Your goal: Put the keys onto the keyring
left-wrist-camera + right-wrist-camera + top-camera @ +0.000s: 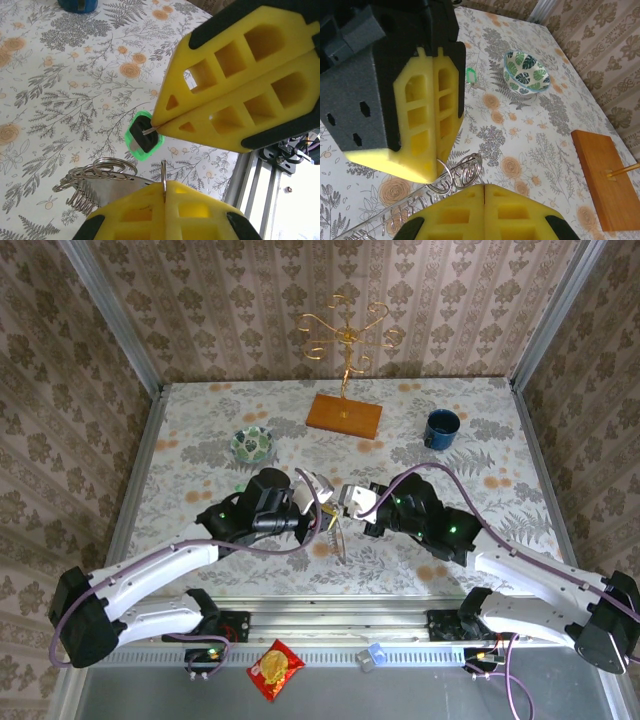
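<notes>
- The packet [275, 670] is red with a pale mark. Its print is too small to read.
- Left gripper [165, 184]: the yellow fingers are pressed together, clamping a thin wire of the keyring [95, 174]. The wire stands up out of their seam.
- The keyring's coiled rings hang just left of those fingers, above the flowered table [60, 90].
- Right gripper [155, 125]: also clenched, pinching the thin metal stub of a key [144, 136]. The key has a green rim and a dark face, and it juts from the fingertips.
- The held key sits near the upright wire, above and to its left, and apart from it.
- From above, the two grippers meet tip to tip at mid-table.
- A second key [471, 75], green, lies on the table beside the bowl [526, 72].
- The blue mug [441, 428] and the stand [344, 415], a wooden base with a gold wire tree, sit toward the far edge, well apart from both grippers.
</notes>
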### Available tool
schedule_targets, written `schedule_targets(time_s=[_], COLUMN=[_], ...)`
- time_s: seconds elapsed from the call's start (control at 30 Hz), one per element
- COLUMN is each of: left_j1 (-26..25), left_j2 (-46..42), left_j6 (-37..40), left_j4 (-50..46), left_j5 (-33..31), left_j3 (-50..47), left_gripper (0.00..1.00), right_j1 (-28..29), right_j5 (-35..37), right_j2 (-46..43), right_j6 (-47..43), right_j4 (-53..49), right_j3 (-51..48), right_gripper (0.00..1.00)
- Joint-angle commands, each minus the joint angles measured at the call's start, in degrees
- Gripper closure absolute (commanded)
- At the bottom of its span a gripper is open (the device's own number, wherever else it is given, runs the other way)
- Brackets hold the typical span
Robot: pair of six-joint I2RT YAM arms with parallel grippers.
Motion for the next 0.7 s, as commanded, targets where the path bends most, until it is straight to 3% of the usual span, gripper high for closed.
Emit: schedule_targets(time_s=[0.0, 0.67], left_j1=[0.4, 0.7], left_j2=[0.1, 0.3], left_j6=[-1.9, -2.4], left_j4=[1.0, 1.4], left_j5=[2.0, 0.7], left_j3=[2.6, 2.1], left_gripper=[1.0, 1.0], right_j1=[1.0, 2.4], right_j5=[0.3, 0.7], right_j2=[0.7, -0.8], right_j6=[-1.4, -2.2], right_j4=[1.8, -0.5], right_j3=[0.3, -0.4], right_gripper=[1.0, 1.0])
